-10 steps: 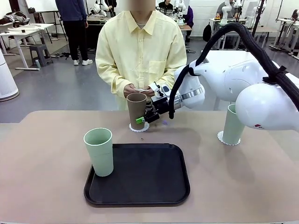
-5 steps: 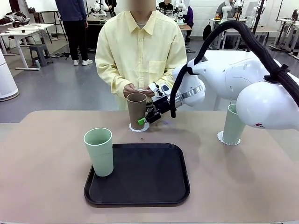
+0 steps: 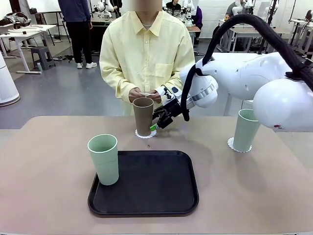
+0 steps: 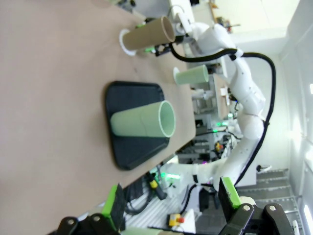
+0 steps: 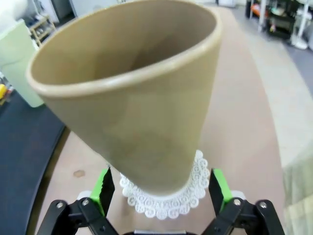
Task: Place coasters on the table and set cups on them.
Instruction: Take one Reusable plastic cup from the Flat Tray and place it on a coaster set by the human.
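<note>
The brown cup (image 3: 143, 115) stands upright on a lacy white doily (image 3: 146, 134) at the far middle of the desk (image 3: 49, 161). Seen from above its rim, it is empty. The right end effector (image 3: 157, 123) sits just beside it on the right. Its fingers are spread wide to either side of the cup's foot and are not clamped on it. A mint cup (image 3: 245, 129) stands on its own doily (image 3: 230, 143) toward the right side. Another mint cup (image 3: 103, 159), also empty, stands at the left edge of the black tray (image 3: 156, 191). Behind the brown cup, a person's hands (image 3: 139, 94) hold something small and white. The left end effector (image 4: 171, 197) is well away from the cups, fingers apart and gripping nothing.
</note>
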Controlling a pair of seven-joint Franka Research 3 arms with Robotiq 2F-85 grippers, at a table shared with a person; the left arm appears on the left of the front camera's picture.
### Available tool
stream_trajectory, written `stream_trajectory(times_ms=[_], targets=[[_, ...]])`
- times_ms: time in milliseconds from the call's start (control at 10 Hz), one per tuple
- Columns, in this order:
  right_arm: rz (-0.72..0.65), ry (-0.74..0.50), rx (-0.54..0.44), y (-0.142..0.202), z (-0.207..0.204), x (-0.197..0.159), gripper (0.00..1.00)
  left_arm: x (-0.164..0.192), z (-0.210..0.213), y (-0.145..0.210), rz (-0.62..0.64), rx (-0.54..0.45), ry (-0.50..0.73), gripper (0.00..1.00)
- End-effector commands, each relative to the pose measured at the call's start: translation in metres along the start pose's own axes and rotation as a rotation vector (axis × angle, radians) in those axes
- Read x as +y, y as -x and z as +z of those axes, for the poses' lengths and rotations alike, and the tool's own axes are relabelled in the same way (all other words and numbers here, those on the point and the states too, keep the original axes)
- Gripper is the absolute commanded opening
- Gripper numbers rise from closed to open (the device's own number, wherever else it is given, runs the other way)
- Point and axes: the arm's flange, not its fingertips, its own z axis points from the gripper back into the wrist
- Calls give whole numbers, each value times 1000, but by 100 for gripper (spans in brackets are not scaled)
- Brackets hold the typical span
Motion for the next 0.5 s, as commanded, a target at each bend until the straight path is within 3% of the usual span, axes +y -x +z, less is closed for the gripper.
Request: stream_trajectory(times_ms=[0, 200, 400], targets=[[-67, 47, 97, -3, 16, 23, 100, 0, 0, -1, -11, -6, 15, 100], [-183, 159, 225, -16, 46, 51, 100, 0, 0, -1, -11, -6, 15, 100], [-393, 335, 415, -50, 96, 104, 100, 0, 0, -1, -11, -6, 15, 100]])
